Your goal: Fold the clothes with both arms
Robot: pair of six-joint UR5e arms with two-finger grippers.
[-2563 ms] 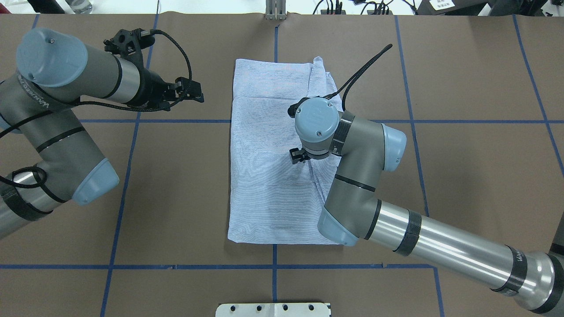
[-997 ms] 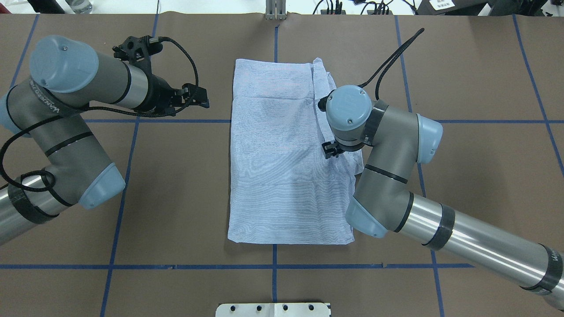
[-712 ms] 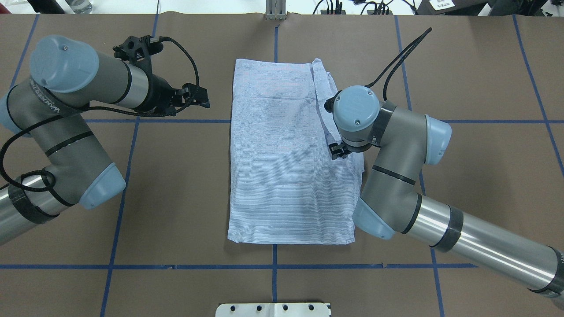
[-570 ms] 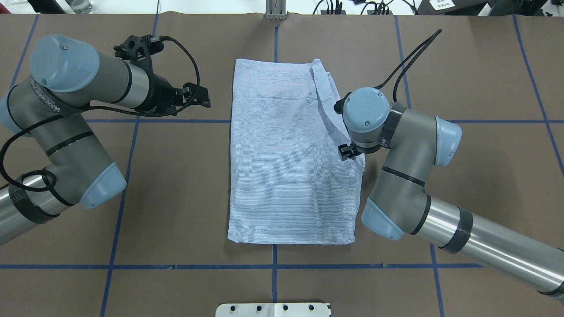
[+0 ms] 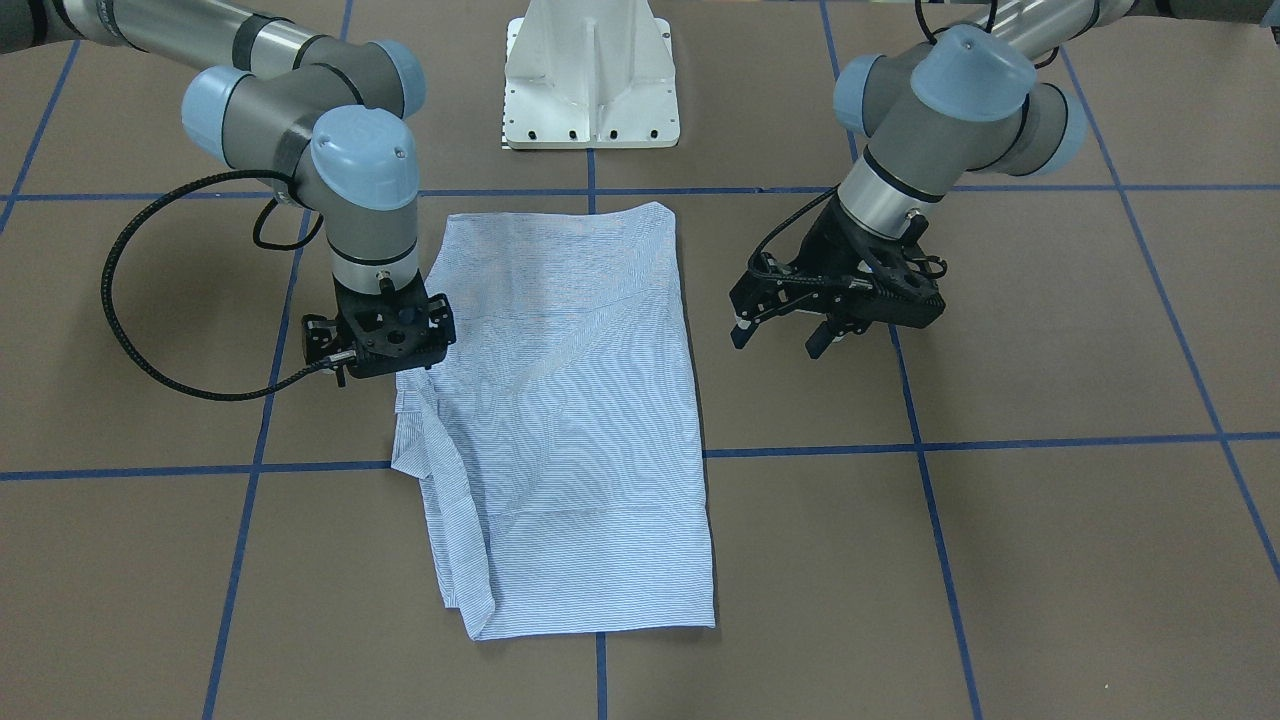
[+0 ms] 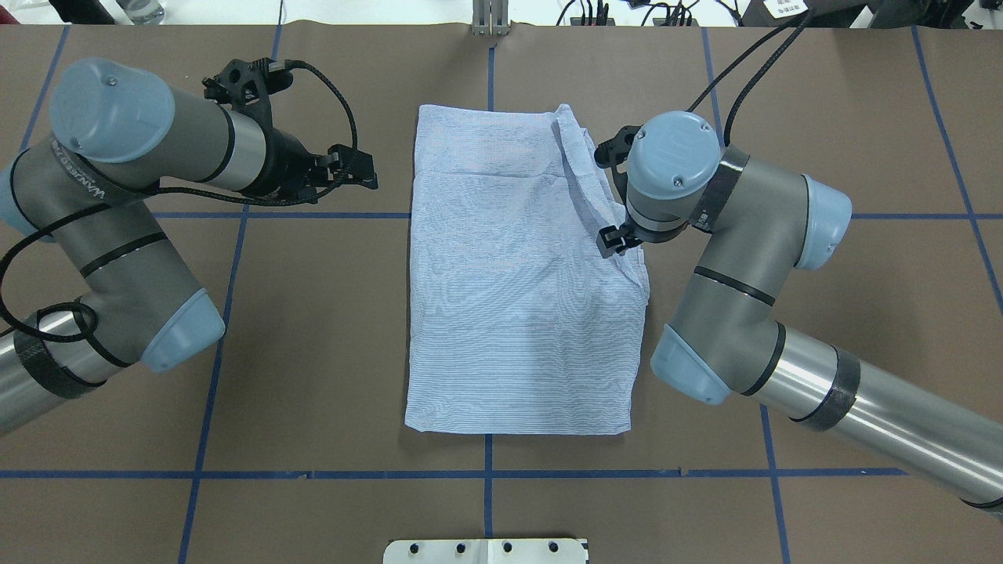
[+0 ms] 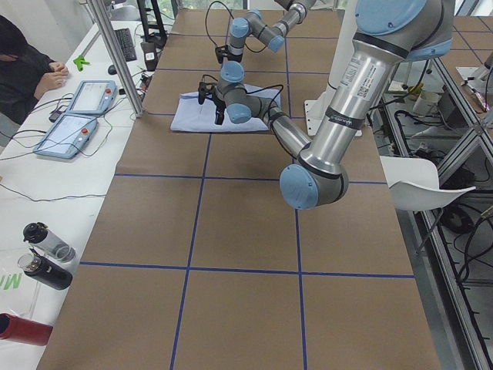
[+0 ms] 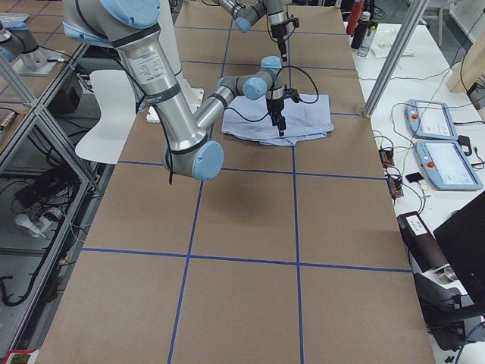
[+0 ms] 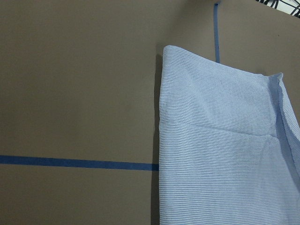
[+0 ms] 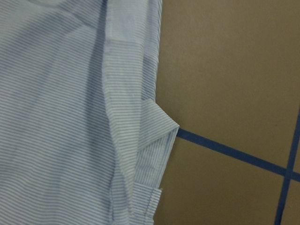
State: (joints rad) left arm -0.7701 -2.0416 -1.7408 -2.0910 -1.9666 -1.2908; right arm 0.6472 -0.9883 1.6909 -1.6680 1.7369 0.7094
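Note:
The light blue-and-white striped clothes (image 6: 517, 298) lie folded into a tall rectangle in the middle of the brown table, seen also in the front view (image 5: 570, 400). Their right edge is creased, with a small corner turned out (image 10: 159, 124). My right gripper (image 6: 610, 239) points down just above that creased edge (image 5: 380, 345). It is open and holding nothing. My left gripper (image 5: 778, 342) hovers open and holding nothing over bare table, a hand's width off the clothes' left edge (image 6: 368, 178). The left wrist view shows much of the clothes, with that edge (image 9: 161, 140).
The white pedestal base (image 5: 590, 80) stands at the near table edge. Blue tape lines (image 6: 235, 215) grid the brown cover. A metal post (image 6: 490, 23) stands at the far edge. A person (image 7: 23, 69) sits by control tablets (image 7: 73, 123); bottles (image 7: 46, 254) lie nearby.
The right arm has swung from over the middle of the clothes to their right edge, then drawn back toward the far end. More of the clothes' right side now shows. The left gripper crept slightly toward them.

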